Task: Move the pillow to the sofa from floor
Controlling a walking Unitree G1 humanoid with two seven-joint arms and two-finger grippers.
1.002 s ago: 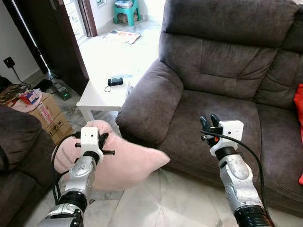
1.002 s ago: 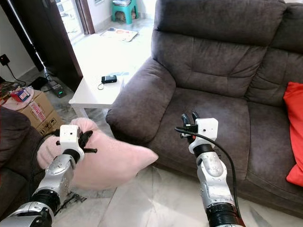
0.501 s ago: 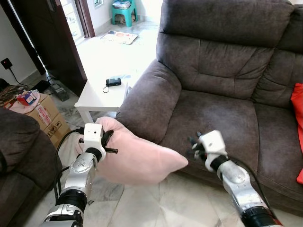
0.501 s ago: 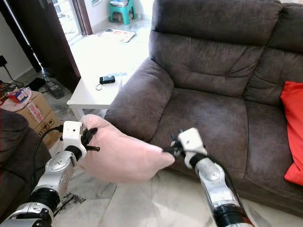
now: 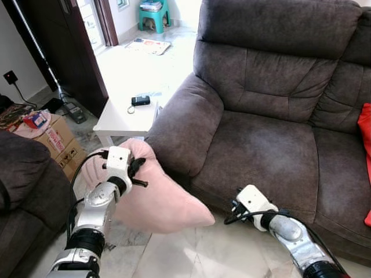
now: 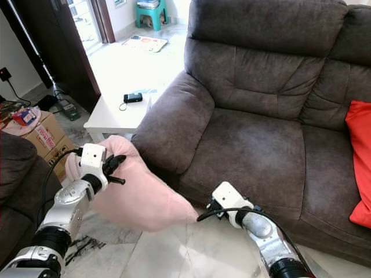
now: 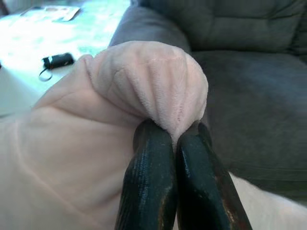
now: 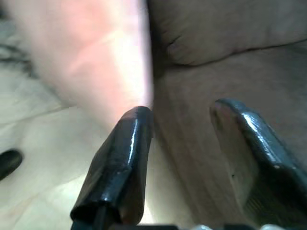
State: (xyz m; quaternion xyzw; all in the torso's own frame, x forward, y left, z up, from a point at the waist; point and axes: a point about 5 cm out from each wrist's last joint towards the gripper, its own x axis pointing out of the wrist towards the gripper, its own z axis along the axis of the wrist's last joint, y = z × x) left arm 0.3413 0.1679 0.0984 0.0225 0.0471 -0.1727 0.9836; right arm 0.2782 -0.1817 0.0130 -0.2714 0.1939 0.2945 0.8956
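A pink plush pillow [image 5: 159, 202] hangs off the floor in front of the dark brown sofa [image 5: 261, 133], close to its left armrest [image 5: 185, 124]. My left gripper [image 5: 137, 168] is shut on the pillow's upper corner; in the left wrist view the two fingers [image 7: 149, 158] pinch a bunched fold of pink fabric [image 7: 148, 81]. My right gripper [image 6: 207, 207] sits low before the sofa's front edge, just right of the pillow's lower right corner [image 6: 186, 215]. Its fingers [image 8: 129, 143] stand open, with the pink corner [image 8: 105, 57] beside one of them and nothing between them.
A low white table [image 5: 119, 119] with a small black device [image 5: 141, 100] stands left of the armrest. A cardboard box [image 5: 58, 142] and a dark armchair [image 5: 23, 174] are on my left. A red cushion [image 5: 365, 124] lies at the sofa's right end.
My left gripper has carried the pillow up and closer to the armrest. My right arm has dropped from over the seat to low beside the pillow's free corner.
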